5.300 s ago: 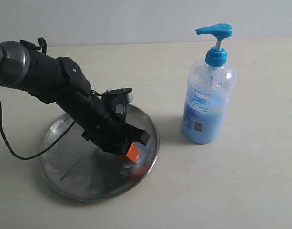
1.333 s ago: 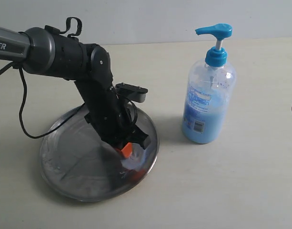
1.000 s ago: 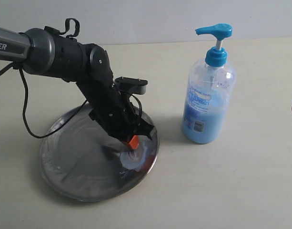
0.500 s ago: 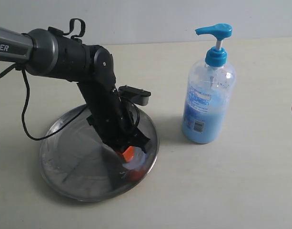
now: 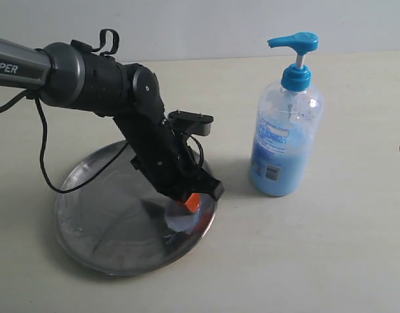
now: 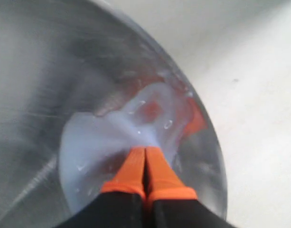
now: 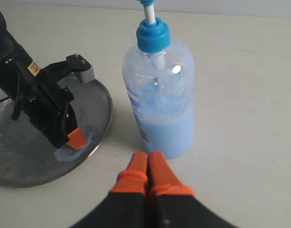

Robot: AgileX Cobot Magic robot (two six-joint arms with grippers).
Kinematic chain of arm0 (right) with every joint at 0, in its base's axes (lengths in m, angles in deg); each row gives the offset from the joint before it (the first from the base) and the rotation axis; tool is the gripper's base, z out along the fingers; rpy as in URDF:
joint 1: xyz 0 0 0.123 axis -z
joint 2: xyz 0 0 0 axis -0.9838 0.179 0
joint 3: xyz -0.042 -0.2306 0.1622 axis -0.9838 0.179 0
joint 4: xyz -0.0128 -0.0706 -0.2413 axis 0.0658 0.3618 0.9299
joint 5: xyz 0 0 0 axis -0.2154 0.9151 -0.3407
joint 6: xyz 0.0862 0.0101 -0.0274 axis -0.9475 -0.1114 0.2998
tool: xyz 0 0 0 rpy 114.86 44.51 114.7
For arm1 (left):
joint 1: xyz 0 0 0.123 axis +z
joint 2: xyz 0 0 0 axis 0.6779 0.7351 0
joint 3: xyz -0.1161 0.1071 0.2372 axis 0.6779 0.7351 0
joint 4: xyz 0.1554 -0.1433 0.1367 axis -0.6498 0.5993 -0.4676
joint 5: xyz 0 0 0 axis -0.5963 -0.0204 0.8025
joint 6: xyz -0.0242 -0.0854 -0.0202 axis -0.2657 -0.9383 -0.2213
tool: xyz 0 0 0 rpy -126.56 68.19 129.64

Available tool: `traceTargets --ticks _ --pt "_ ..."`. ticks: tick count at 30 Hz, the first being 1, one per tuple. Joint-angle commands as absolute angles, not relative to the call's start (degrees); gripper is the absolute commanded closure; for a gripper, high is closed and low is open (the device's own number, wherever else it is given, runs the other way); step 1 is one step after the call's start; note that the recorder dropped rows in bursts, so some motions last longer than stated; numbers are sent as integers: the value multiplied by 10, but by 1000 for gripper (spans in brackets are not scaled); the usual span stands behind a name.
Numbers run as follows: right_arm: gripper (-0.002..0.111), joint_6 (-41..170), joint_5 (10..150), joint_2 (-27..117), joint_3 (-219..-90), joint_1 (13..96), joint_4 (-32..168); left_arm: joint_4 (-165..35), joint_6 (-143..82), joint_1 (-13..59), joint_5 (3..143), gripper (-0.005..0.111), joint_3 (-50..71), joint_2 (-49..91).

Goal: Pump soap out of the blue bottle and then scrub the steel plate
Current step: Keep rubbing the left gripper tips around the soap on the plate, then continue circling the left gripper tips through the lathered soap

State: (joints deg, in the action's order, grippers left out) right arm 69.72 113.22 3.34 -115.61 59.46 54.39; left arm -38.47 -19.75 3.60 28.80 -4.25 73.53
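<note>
Exterior view: my left jaws rest with their tips in the pale blue creamy soap smear on the wide, round, dull steel plate. The tall clear bottle with blue pump head stands upright, apart from them.

Left wrist view: the jaws are together and empty, with soap around their tips, near the rim.

Right wrist view: the right jaws are together and empty, with the bottle ahead.

I judge the pumping done. The scrubbing covers only this edge.

Right gripper (orange tips together) well back from the blue bottle, pale soap on the steel plate nearby.
</note>
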Motion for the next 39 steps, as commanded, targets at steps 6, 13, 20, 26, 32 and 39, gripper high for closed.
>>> traceTargets --ticks 6,13,20,26,32,39 --pt "108 701 1131 32 -1158 596 546 -487 -208 31 237 106 -33 751" --pt "108 701 1131 32 -1158 596 546 -509 -268 31 309 106 -33 751" --pt "108 701 1131 32 -1158 596 546 -411 -247 31 341 106 -33 751" --pt "108 701 1131 32 -1158 596 546 -369 -181 31 297 106 -33 751" --pt "108 701 1131 32 -1158 596 546 -470 -209 33 267 106 -33 751" --pt "108 701 1131 32 -1158 596 546 -520 -307 34 320 106 -33 751"
